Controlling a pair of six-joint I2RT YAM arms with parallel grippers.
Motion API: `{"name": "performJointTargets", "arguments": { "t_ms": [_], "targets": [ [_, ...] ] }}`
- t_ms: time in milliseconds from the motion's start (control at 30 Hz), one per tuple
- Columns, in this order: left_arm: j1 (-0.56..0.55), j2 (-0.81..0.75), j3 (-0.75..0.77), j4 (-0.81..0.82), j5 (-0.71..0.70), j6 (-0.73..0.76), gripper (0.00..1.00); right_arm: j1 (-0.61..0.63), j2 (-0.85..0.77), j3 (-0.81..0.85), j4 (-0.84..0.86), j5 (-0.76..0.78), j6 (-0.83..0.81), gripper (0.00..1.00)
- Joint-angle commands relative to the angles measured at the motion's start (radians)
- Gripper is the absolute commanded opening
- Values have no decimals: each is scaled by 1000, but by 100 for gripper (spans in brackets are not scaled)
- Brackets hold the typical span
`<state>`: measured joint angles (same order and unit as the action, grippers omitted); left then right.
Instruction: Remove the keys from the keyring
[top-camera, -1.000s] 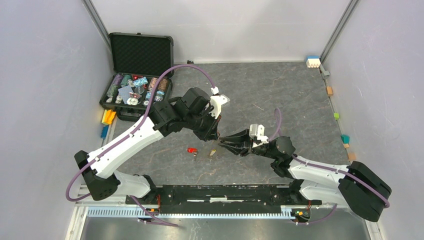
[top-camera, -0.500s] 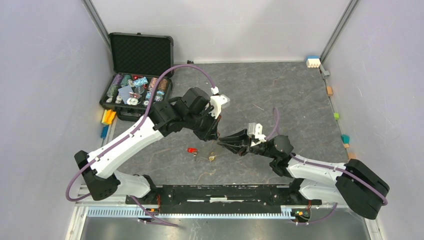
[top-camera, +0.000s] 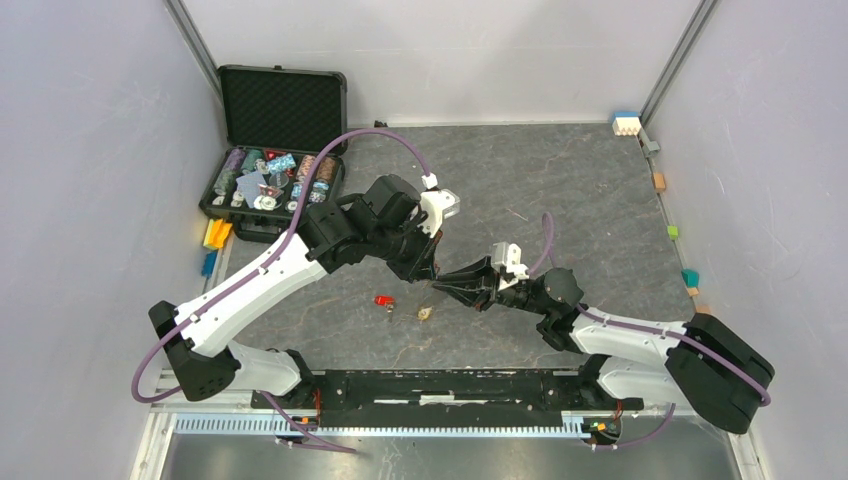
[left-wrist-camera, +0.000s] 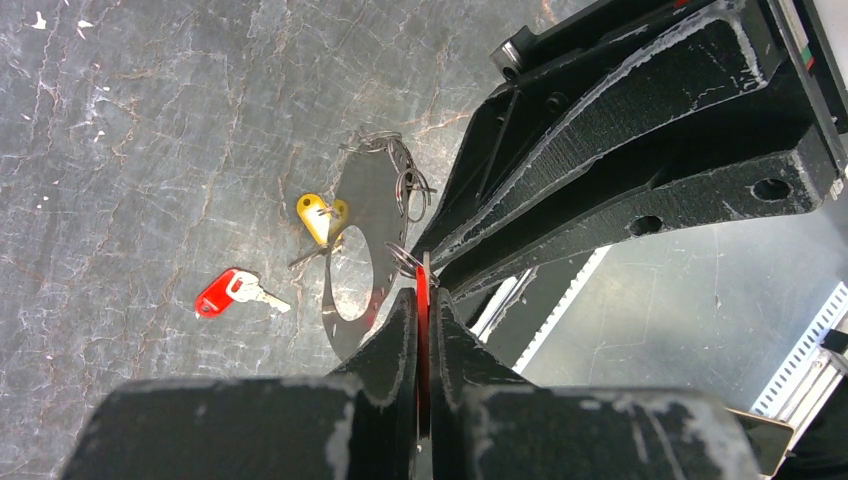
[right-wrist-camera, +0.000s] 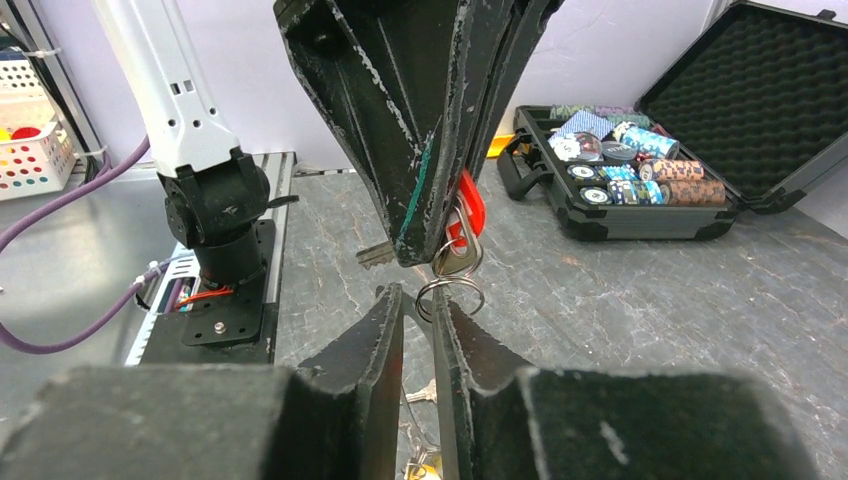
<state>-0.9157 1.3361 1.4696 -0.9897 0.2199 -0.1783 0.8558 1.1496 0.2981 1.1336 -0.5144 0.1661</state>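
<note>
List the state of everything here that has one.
Left hand: shut on a red-headed key.
Right hand: nearly closed at a silver ring, grip unclear.
Strap: hanging below the hands.
Loose red key: flat on the table.
Yellow key: hanging below the hands.
Case: open.

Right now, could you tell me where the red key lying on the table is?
In the top view the red key lies on the table, just left of the yellow-headed key and on the near side of the left gripper.
</note>
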Motion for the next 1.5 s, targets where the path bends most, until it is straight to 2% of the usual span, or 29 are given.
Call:
{"name": "performJointTargets", "arguments": {
  "t_ms": [0, 233, 700, 900, 1333, 1467],
  "targets": [
    [2, -23, 32, 31, 25, -1, 2, 3, 7, 38, 64, -5, 25, 20],
    [2, -27, 33, 32, 16, 2, 2, 3, 19, 40, 68, -14, 33, 0],
    [2, -28, 41, 33, -42, 10, 2, 3, -40, -1, 74, -128, -30, 0],
    [1, -26, 38, 33, -41, 7, 2, 6, -70, -28, 93, -136, -69, 0],
    [2, -17, 26, 32, -34, 7, 2, 5, -115, -116, 266, -148, -80, 0],
    [2, -22, 29, 33, -38, 8, 2, 5, -124, -120, 213, -134, -96, 1]
  ]
}}
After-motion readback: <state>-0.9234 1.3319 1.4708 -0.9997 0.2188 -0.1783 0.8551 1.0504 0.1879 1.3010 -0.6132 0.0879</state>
